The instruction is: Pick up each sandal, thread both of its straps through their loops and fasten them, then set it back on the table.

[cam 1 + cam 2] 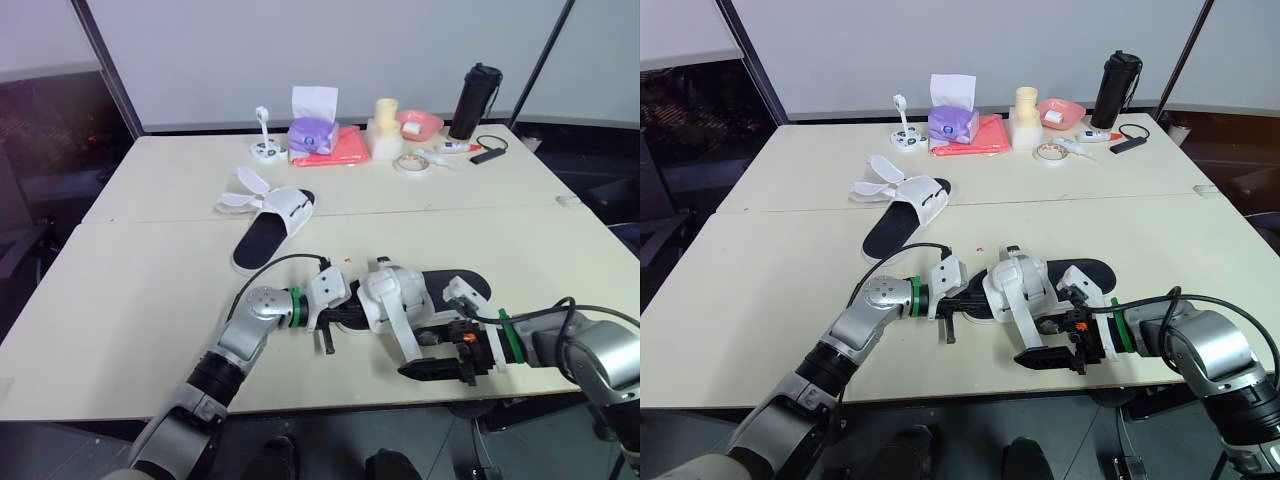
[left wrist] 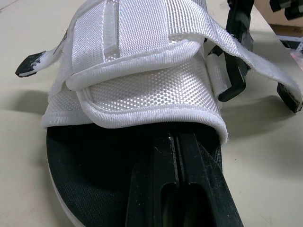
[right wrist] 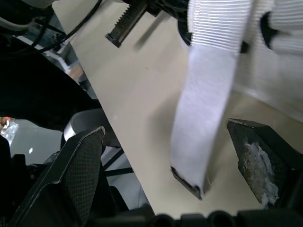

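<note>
The near sandal (image 1: 400, 300), black-soled with a white woven upper, lies flat by the table's front edge. My left gripper (image 1: 335, 318) is shut; its fingers (image 2: 177, 189) lie together on the insole, with their tips hidden under the upper. One white strap (image 3: 203, 109) with a black tip hangs loose between the fingers of my open right gripper (image 3: 165, 137), touching neither pad. That gripper (image 1: 440, 358) sits just right of the upper. A second sandal (image 1: 270, 220) lies mid-table with both of its straps spread open.
Along the back edge stand a purple tissue box (image 1: 313, 125), a red cloth (image 1: 340, 150), a cream cylinder (image 1: 385, 122), a pink bowl (image 1: 420, 122), a tape roll (image 1: 411, 163) and a black bottle (image 1: 475, 100). The table's front edge (image 1: 330, 405) runs close under both grippers.
</note>
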Robot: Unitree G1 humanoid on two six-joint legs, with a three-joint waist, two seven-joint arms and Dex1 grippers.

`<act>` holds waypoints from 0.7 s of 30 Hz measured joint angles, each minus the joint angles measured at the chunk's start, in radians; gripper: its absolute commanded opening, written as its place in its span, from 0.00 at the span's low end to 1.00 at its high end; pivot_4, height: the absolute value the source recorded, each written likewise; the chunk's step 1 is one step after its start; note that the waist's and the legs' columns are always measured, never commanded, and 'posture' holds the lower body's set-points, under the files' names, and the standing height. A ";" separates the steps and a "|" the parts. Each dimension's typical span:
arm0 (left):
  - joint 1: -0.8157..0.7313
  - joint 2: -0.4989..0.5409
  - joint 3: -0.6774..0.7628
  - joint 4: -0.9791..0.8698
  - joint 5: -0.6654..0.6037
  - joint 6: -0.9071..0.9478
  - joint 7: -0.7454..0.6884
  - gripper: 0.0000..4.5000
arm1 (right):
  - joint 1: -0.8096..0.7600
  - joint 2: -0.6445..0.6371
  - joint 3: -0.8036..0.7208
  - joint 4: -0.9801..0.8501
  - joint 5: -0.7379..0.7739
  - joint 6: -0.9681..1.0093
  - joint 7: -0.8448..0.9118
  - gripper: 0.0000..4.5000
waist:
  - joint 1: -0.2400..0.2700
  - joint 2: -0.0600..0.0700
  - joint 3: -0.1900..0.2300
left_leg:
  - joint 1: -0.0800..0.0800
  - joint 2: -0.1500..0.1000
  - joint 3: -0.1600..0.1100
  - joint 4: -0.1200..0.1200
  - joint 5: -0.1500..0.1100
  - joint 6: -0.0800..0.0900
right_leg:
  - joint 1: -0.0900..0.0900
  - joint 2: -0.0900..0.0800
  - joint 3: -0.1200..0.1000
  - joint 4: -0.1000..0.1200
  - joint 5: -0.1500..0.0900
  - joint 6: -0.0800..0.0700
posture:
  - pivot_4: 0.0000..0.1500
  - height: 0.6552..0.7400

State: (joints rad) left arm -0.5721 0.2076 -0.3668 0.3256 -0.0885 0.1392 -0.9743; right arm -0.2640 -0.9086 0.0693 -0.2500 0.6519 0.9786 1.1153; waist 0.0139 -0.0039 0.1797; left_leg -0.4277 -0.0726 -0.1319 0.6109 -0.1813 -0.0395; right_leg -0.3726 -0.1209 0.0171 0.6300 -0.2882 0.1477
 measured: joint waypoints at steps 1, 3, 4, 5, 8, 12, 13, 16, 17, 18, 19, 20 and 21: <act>0.000 0.000 0.000 -0.001 0.000 0.000 0.000 0.00 | -0.003 0.003 0.000 0.000 0.000 0.000 -0.001 0.69 | 0.000 0.000 0.000 | 0.000 0.000 0.000 0.000 0.000 0.000 | 0.000 0.000 0.000 0.000 0.000 0.000 | 1.00 1.00; 0.001 0.001 0.000 -0.001 0.000 0.000 0.001 0.00 | -0.012 0.011 0.002 0.003 0.000 0.002 -0.001 0.48 | 0.000 0.000 0.000 | 0.000 0.000 0.000 0.000 0.000 0.000 | 0.000 0.000 0.000 0.000 0.000 0.000 | 1.00 1.00; 0.001 0.001 0.000 -0.001 0.000 0.000 0.001 0.00 | -0.016 0.014 0.002 0.003 -0.001 0.002 -0.001 0.39 | 0.000 0.000 0.000 | 0.000 0.000 0.000 0.000 0.000 0.000 | 0.000 0.000 0.000 0.000 0.000 0.000 | 1.00 1.00; 0.001 0.001 -0.001 -0.001 0.000 0.000 0.001 0.00 | -0.018 0.017 0.003 0.005 -0.001 0.003 -0.001 0.25 | 0.000 0.000 0.000 | 0.000 0.000 0.000 0.000 0.000 0.000 | 0.000 0.000 0.000 0.000 0.000 0.000 | 1.00 1.00; 0.001 0.001 -0.001 -0.001 0.000 0.000 0.001 0.00 | -0.020 0.019 0.009 0.013 -0.003 0.002 -0.001 0.01 | 0.000 0.000 0.000 | 0.000 0.000 0.000 0.000 0.000 0.000 | 0.000 0.000 0.000 0.000 0.000 0.000 | 1.00 1.00; 0.001 0.001 -0.001 -0.002 0.000 0.000 0.002 0.00 | -0.021 0.017 0.011 0.007 -0.006 0.002 0.000 0.01 | 0.000 0.000 0.000 | 0.000 0.000 0.000 0.000 0.000 0.000 | 0.000 0.000 0.000 0.000 0.000 0.000 | 1.00 1.00; 0.001 0.002 -0.001 -0.002 0.000 0.000 0.002 0.00 | -0.024 0.017 0.011 0.006 -0.005 0.003 0.001 0.01 | 0.000 0.000 0.000 | 0.000 0.000 0.000 0.000 0.000 0.000 | 0.000 0.000 0.000 0.000 0.000 0.000 | 1.00 1.00; 0.002 0.005 -0.001 -0.003 0.000 0.000 0.002 0.00 | -0.081 0.018 -0.001 0.001 0.021 0.033 0.001 0.01 | -0.001 0.000 0.000 | 0.000 0.000 0.000 0.000 0.000 0.000 | 0.000 0.000 0.000 0.000 0.000 0.000 | 1.00 1.00; 0.002 0.006 -0.001 -0.004 0.000 0.000 0.002 0.00 | -0.113 0.020 -0.005 0.001 0.037 0.052 0.000 0.01 | -0.001 0.000 0.000 | 0.000 0.000 0.000 0.000 0.000 0.000 | 0.000 0.000 0.000 0.000 0.000 0.000 | 1.00 1.00; 0.002 0.007 -0.002 -0.004 0.000 0.000 0.001 0.00 | -0.142 0.022 -0.012 0.001 0.050 0.065 0.000 0.01 | -0.001 0.000 0.000 | 0.000 0.000 0.000 0.000 0.000 0.000 | 0.000 0.000 0.000 0.000 0.000 0.000 | 1.00 1.00; 0.002 0.007 -0.003 -0.005 0.000 0.000 0.001 0.00 | -0.189 0.028 -0.017 0.006 0.071 0.088 0.001 0.01 | -0.001 0.000 0.000 | 0.000 0.000 -0.001 0.000 0.000 0.000 | -0.001 0.000 0.000 0.000 0.000 0.000 | 1.00 1.00; 0.001 0.006 -0.004 -0.004 0.000 0.000 0.002 0.00 | -0.232 0.036 -0.020 0.016 0.088 0.108 0.001 0.01 | -0.001 0.000 0.000 | 0.000 0.000 -0.001 0.000 0.000 0.000 | 0.000 0.000 0.000 0.000 0.000 0.000 | 1.00 1.00; 0.000 0.005 -0.005 -0.003 0.000 -0.001 0.002 0.00 | -0.276 0.046 -0.022 0.032 0.101 0.125 0.003 0.01 | -0.001 0.000 0.000 | 0.000 0.000 -0.001 0.000 0.000 0.000 | 0.000 0.000 0.000 0.000 0.000 0.000 | 1.00 1.00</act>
State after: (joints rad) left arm -0.5716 0.2127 -0.3715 0.3225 -0.0884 0.1387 -0.9725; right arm -0.5402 -0.8629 0.0476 -0.2177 0.7534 1.1036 1.1180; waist 0.0129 -0.0039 0.1797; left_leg -0.4277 -0.0725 -0.1328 0.6105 -0.1814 -0.0396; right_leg -0.3730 -0.1208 0.0169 0.6300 -0.2882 0.1475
